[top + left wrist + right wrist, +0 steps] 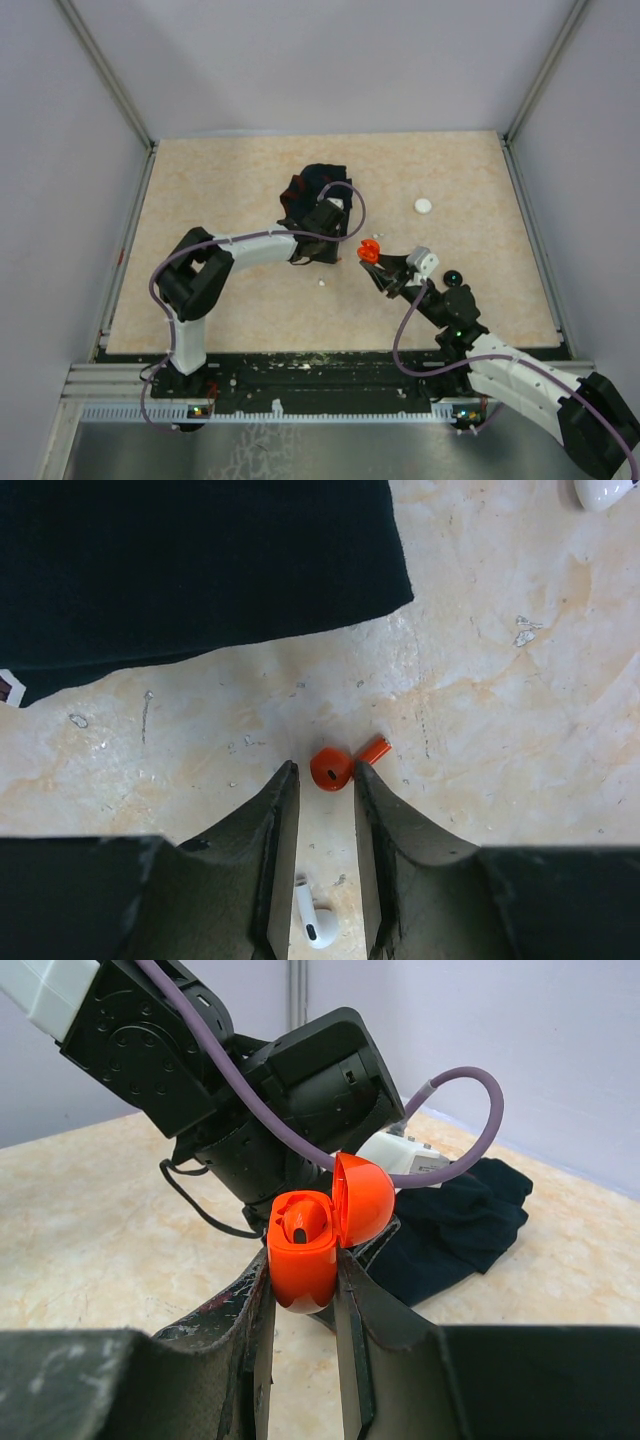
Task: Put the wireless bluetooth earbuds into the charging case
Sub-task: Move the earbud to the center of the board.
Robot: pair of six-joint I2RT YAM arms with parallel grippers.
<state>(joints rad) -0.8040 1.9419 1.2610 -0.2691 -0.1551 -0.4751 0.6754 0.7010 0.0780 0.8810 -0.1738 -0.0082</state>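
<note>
Left jaws stand narrowed about the head of one red earbud [331,768], which lies on the counter [480,730] right at their tips; whether they actually pinch it cannot be told. One white earbud [317,923] lies on the counter farther back, under the gap between them. Beyond the tips spreads one dark cloth [200,560]. Right jaws are clenched on one red charging case [303,1260], held up off the counter with its hinged lid [362,1198] swung open, close beside the left arm's wrist. Farther out on the counter sit one white disc [424,206] and, near the right arm, one black round piece [453,275], well apart from each other.
</note>
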